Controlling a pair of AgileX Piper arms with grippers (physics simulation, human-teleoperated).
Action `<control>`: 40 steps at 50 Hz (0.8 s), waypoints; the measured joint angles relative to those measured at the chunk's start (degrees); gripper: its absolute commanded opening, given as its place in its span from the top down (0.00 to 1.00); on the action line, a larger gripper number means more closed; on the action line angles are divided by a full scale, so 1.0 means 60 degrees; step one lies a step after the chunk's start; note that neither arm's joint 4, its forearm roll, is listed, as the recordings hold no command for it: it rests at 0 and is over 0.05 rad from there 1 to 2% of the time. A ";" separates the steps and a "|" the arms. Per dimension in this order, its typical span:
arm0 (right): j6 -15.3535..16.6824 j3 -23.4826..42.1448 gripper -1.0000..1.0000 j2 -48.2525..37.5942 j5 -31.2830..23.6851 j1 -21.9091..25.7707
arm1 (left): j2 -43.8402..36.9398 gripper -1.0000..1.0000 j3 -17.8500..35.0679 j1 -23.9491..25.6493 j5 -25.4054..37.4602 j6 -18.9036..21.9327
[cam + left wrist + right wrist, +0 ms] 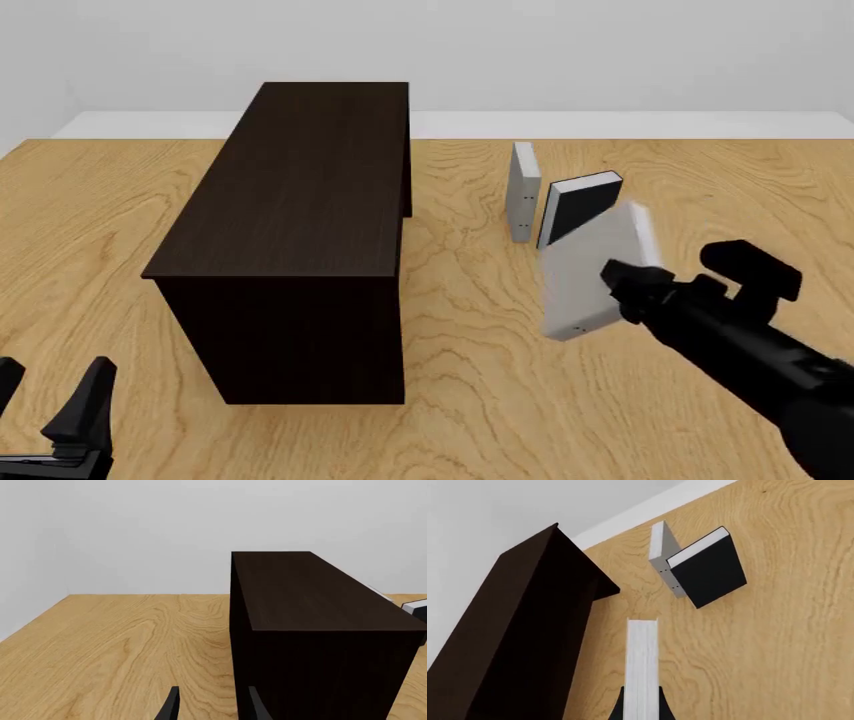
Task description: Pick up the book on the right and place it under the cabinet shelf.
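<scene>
The book [594, 272] is light-grey and hangs tilted above the table, right of the cabinet shelf [307, 200]. My right gripper [625, 285] is shut on its right edge. In the right wrist view the book [642, 665] shows edge-on between the fingers of the right gripper [642, 703], with the dark cabinet shelf [520, 630] beside it. My left gripper [51, 392] is open and holds nothing, low near the cabinet shelf's near left corner. In the left wrist view the left gripper [213, 707] points along the cabinet shelf [313, 595].
A second light-grey book [523, 190] stands upright behind the held one, with a black-covered book [583, 205] leaning against it. Both also appear in the right wrist view, light-grey book [660, 555] and black book [707, 572]. A white wall runs along the table's far edge.
</scene>
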State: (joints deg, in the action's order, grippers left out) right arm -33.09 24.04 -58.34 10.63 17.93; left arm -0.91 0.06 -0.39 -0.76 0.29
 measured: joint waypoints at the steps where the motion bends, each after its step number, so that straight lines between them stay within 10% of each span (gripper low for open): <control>1: -0.0053 -0.0019 1.00 -0.0073 0.0110 0.0042 | 0.0002 0.00 0.0001 0.0000 0.0002 0.0004; 40: -0.1794 -0.0178 1.00 -0.3819 0.4644 0.1162 | 0.0031 0.00 0.0006 -0.0002 0.0035 0.0014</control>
State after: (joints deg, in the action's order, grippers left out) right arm -43.85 22.98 -81.26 38.49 24.90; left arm -0.73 0.10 -0.40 -0.55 0.38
